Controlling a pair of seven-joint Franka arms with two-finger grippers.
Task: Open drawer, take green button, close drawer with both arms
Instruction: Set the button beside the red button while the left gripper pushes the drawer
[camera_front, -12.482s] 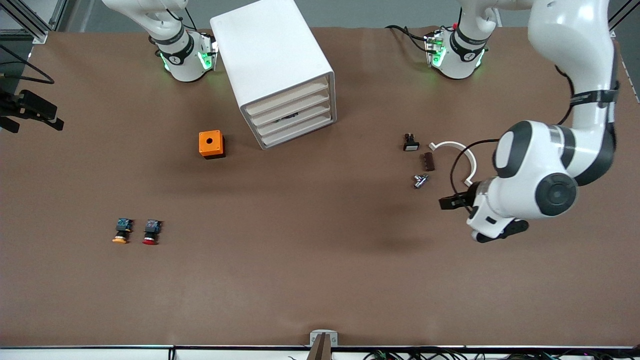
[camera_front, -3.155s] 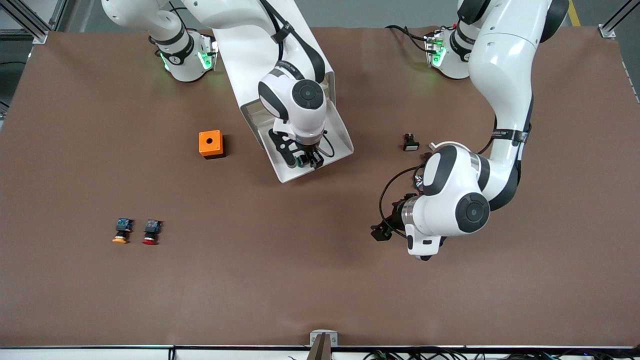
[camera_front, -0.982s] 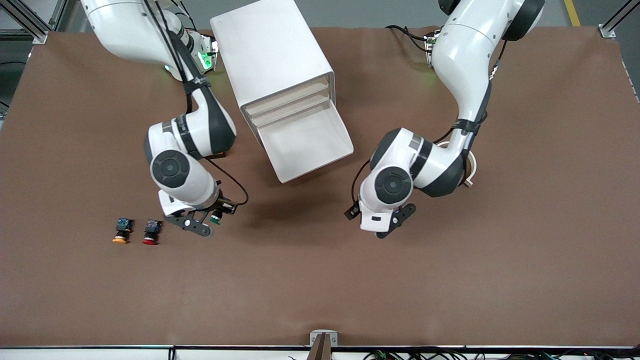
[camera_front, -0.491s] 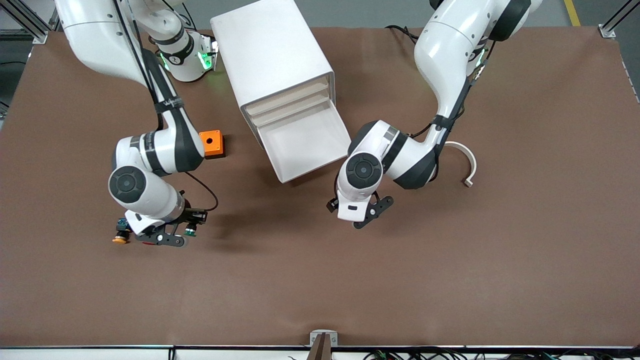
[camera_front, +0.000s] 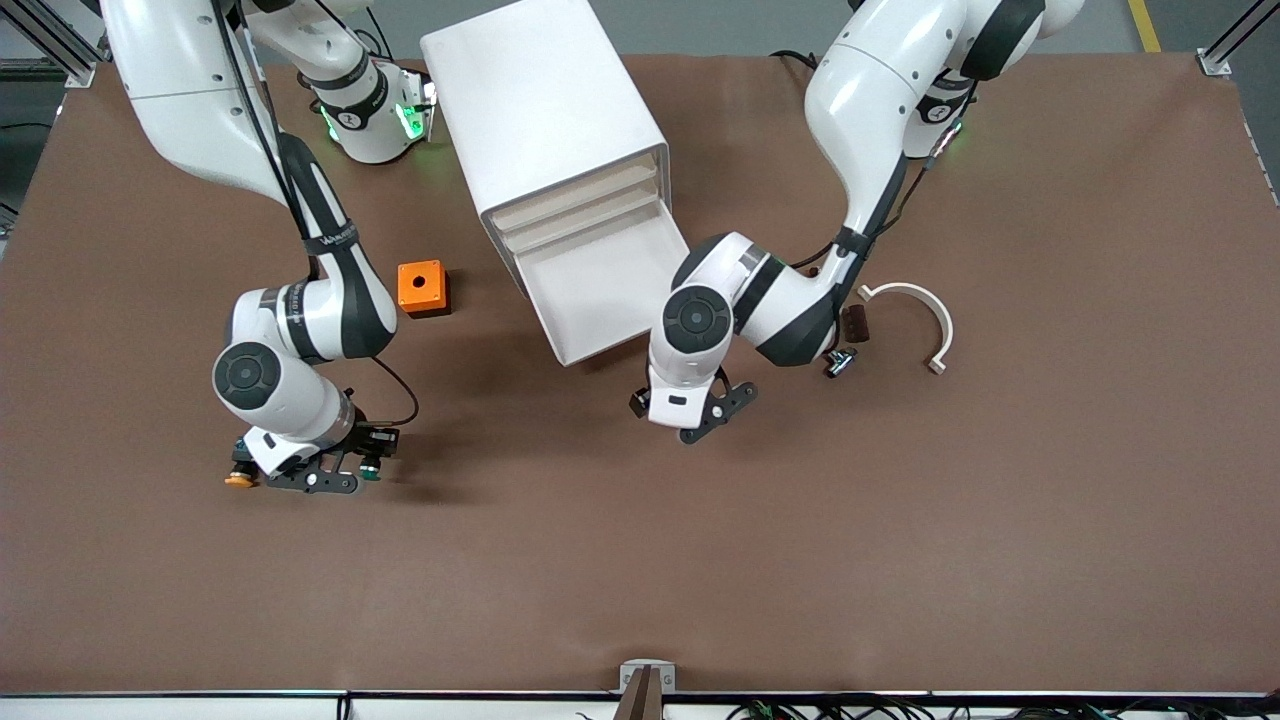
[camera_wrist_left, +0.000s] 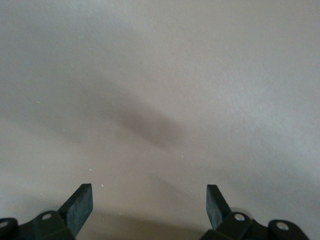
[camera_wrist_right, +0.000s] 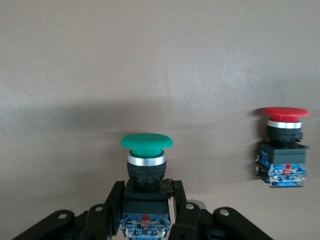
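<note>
The drawer (camera_front: 612, 285), third from the top in the white cabinet (camera_front: 540, 110), stands pulled out and looks empty. My right gripper (camera_front: 355, 472) is shut on the green-capped button (camera_front: 372, 469) by its black body (camera_wrist_right: 146, 187), low over the table beside the red-capped button (camera_wrist_right: 282, 145). In the front view the red-capped button is hidden under this gripper. My left gripper (camera_front: 712, 410) is open and empty, its fingers (camera_wrist_left: 80, 205) wide apart over bare table close to the open drawer's front, on the side nearer the front camera.
An orange-capped button (camera_front: 238, 479) lies beside my right gripper. An orange box with a hole (camera_front: 423, 288) sits beside the cabinet. A white curved piece (camera_front: 915, 305) and small dark parts (camera_front: 855, 322) lie toward the left arm's end.
My right gripper has carried the green button from the drawer to the spot beside the red and orange buttons. My left gripper has moved in toward the open drawer's front.
</note>
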